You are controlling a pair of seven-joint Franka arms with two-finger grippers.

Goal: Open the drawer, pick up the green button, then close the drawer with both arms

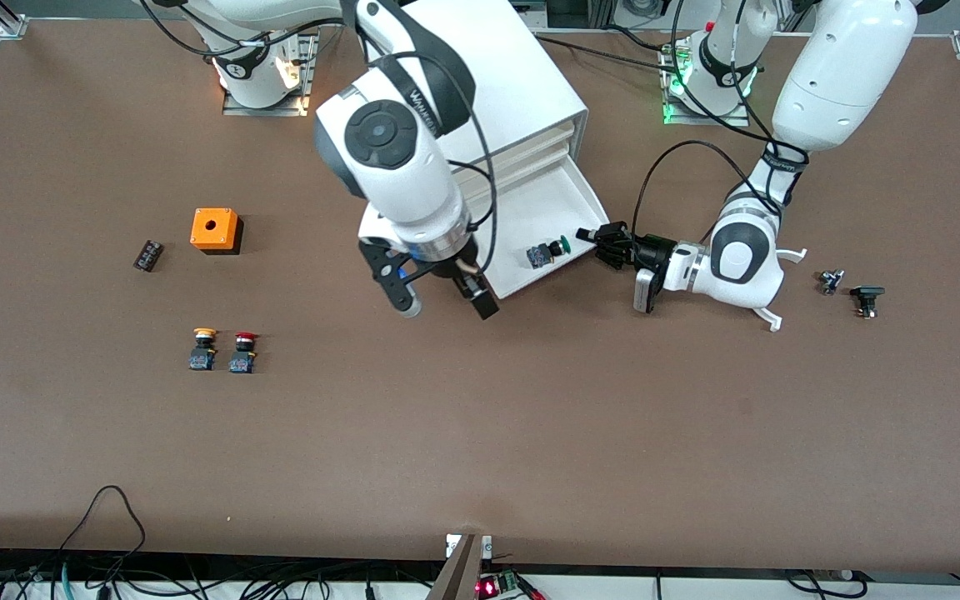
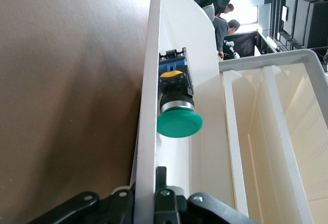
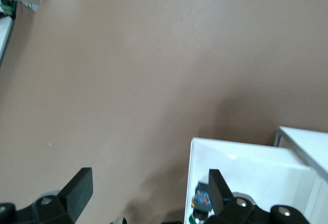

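While open: drawer [image 1: 548, 218], button [image 1: 545, 253] inside
Left gripper [image 1: 599, 242]: clamped on drawer front
Right gripper [image 1: 445, 302]: spread, empty
Left: taking, closing

My table [image 1: 480, 433] is a matt brown sheet, faintly grainy. The drawer [image 1: 530, 208] looks like smooth white plastic with a slight sheen, as does the cabinet [image 1: 513, 83]. The button [image 2: 177, 112] has a glossy green plastic cap over a shiny metal collar. My arm shells [image 1: 847, 67] are glossy white; my fingers [image 3: 77, 190] are matt black.
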